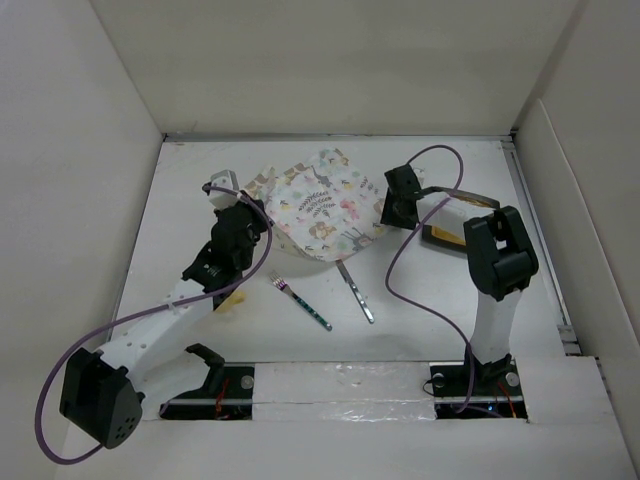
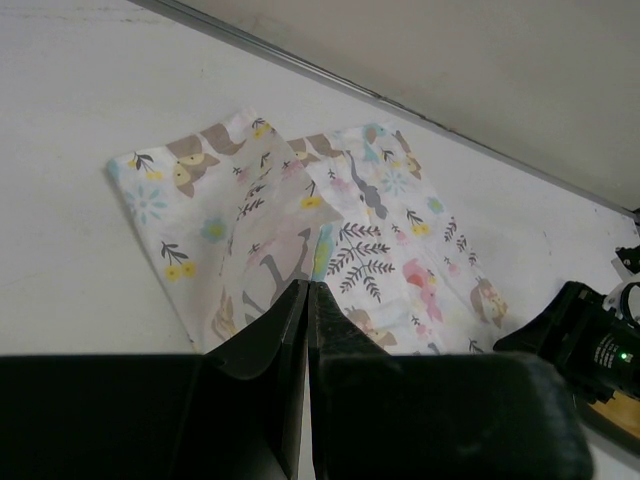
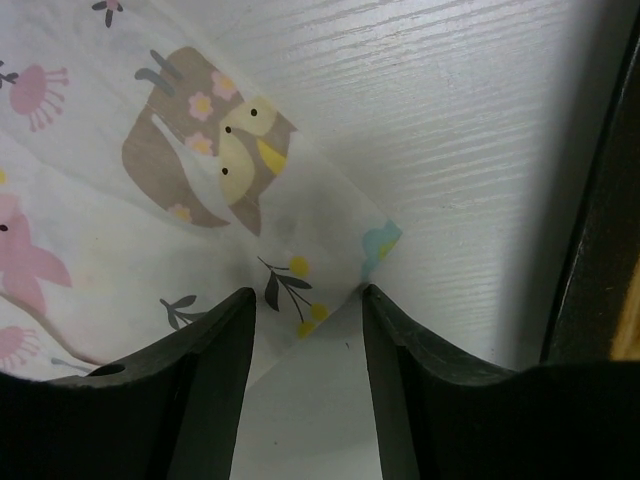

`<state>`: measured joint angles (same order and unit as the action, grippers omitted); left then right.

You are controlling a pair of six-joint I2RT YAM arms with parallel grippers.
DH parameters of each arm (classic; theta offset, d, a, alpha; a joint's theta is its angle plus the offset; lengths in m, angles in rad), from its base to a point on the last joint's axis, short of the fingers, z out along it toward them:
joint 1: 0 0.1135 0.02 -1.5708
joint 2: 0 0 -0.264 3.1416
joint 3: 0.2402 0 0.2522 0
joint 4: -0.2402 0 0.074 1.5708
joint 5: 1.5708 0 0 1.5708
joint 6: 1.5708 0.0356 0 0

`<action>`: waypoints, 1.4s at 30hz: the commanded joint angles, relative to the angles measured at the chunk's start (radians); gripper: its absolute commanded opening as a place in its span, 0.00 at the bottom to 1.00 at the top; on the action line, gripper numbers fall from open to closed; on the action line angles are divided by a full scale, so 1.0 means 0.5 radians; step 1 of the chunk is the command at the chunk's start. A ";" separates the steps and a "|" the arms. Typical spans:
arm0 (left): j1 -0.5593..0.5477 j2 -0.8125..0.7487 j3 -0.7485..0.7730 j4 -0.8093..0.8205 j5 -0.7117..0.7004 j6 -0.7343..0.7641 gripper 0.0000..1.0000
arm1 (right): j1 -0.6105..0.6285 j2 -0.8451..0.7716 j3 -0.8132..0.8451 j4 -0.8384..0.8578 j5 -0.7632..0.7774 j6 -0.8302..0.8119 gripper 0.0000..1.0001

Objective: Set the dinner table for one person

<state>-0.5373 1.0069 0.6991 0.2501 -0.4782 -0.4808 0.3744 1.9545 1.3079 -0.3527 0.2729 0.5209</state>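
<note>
The dinner table (image 1: 455, 310) is a plain white board. The animal-and-leaf placemat (image 1: 322, 205) lies at its back centre, with its left part folded over itself. My left gripper (image 1: 250, 208) is at the folded left side. In the left wrist view it (image 2: 308, 285) is shut, with a raised fold of the placemat (image 2: 400, 230) running into its tips. My right gripper (image 1: 393, 215) is at the placemat's right corner. In the right wrist view it (image 3: 308, 292) is open, its jaws on either side of that corner (image 3: 330, 290), low over the table (image 3: 450, 120).
A fork (image 1: 300, 300) and a knife (image 1: 356, 292) lie in front of the placemat. A yellow-and-black item (image 1: 443, 238) lies behind the right arm. A small yellow thing (image 1: 235, 300) shows under the left arm. Walls enclose the table.
</note>
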 commanded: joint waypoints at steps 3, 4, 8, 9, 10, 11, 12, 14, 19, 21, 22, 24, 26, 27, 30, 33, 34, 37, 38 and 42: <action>-0.024 -0.090 -0.033 0.117 0.011 0.001 0.00 | -0.009 0.036 0.020 0.018 -0.159 0.084 0.49; -0.024 -0.096 -0.036 0.120 0.011 0.001 0.00 | -0.031 0.042 0.010 0.036 -0.168 0.105 0.44; -0.024 -0.084 -0.045 0.138 -0.016 0.017 0.00 | -0.031 -0.006 -0.127 0.196 -0.113 0.179 0.16; -0.024 -0.081 -0.048 0.138 -0.019 0.014 0.00 | -0.013 -0.028 -0.143 0.233 -0.074 0.188 0.08; -0.024 -0.081 -0.054 0.162 -0.019 0.014 0.00 | -0.013 -0.080 -0.149 0.239 -0.046 0.201 0.04; -0.024 -0.072 -0.054 0.178 -0.028 0.020 0.00 | 0.009 -0.114 -0.155 0.239 -0.012 0.201 0.00; -0.024 -0.060 -0.042 0.172 -0.035 0.020 0.00 | 0.009 -0.147 -0.167 0.248 0.067 0.195 0.00; -0.024 -0.035 0.043 0.144 -0.083 0.032 0.00 | 0.030 -0.300 -0.180 0.263 0.129 0.158 0.00; 0.004 0.026 0.368 0.132 -0.142 0.121 0.00 | 0.128 -0.796 -0.125 0.211 0.359 -0.038 0.00; 0.050 0.048 0.546 0.126 -0.145 0.155 0.00 | 0.147 -0.960 -0.067 0.172 0.442 -0.154 0.00; 0.074 0.066 0.611 0.120 -0.099 0.164 0.00 | 0.147 -1.119 -0.045 0.162 0.454 -0.198 0.00; 0.148 0.085 0.740 0.049 -0.053 0.170 0.00 | 0.147 -1.273 0.013 0.092 0.485 -0.286 0.00; 0.148 0.076 0.909 0.003 -0.050 0.201 0.00 | 0.147 -1.484 0.059 0.071 0.485 -0.339 0.00; 0.148 0.063 0.945 -0.006 -0.053 0.216 0.00 | 0.147 -1.555 0.078 0.043 0.485 -0.367 0.00; 0.148 0.002 1.044 -0.067 -0.074 0.241 0.00 | 0.147 -1.767 0.124 -0.015 0.415 -0.397 0.00; 0.148 -0.084 1.001 -0.058 -0.099 0.247 0.00 | 0.129 -1.874 0.158 -0.062 0.338 -0.407 0.00; 0.148 -0.093 0.971 -0.055 -0.111 0.250 0.00 | 0.129 -1.887 0.164 -0.062 0.326 -0.410 0.00; 0.231 -0.029 0.918 -0.101 -0.111 0.216 0.00 | 0.064 -1.826 0.197 -0.049 0.286 -0.437 0.00; 0.280 -0.008 0.888 -0.068 -0.093 0.189 0.00 | 0.016 -1.789 0.210 -0.046 0.237 -0.437 0.00; 0.378 0.179 0.832 -0.028 -0.028 0.133 0.00 | -0.104 -1.544 0.298 0.067 0.090 -0.456 0.00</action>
<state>-0.3794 1.0286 1.1393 0.2195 -0.5110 -0.3920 0.3614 1.0954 1.4078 -0.3378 0.3893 0.3275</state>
